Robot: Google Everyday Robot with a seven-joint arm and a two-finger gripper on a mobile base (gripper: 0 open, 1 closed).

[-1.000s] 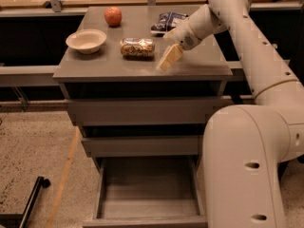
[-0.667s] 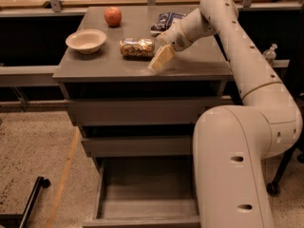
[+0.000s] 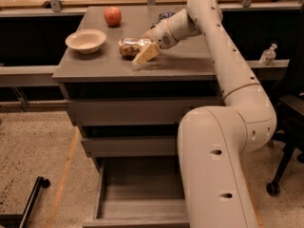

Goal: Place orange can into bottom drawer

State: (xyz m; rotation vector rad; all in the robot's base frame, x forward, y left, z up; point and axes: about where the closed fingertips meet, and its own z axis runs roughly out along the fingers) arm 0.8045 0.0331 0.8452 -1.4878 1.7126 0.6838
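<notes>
The orange can [image 3: 128,47] lies on its side on the grey cabinet top [image 3: 95,68], near the middle. My gripper [image 3: 141,49] reaches in from the right at the can's right end, low over the top. It is open, with the near finger [image 3: 147,54] in front of the can's end. The can rests on the surface. The bottom drawer [image 3: 137,220] is pulled out below, and its grey inside shows nothing in it. My arm [image 3: 223,61] arches from the lower right over the cabinet's right side.
A cream bowl [image 3: 86,40] sits left of the can, a red-orange apple [image 3: 112,16] behind it. A dark blue bag [image 3: 164,17] lies behind my wrist. A clear bottle [image 3: 268,55] and a dark chair [image 3: 289,127] stand at the right. A black bar [image 3: 29,202] lies on the floor.
My gripper has moved left along the cabinet top and closed the gap to the can's right end. The can, bowl and apple have not moved.
</notes>
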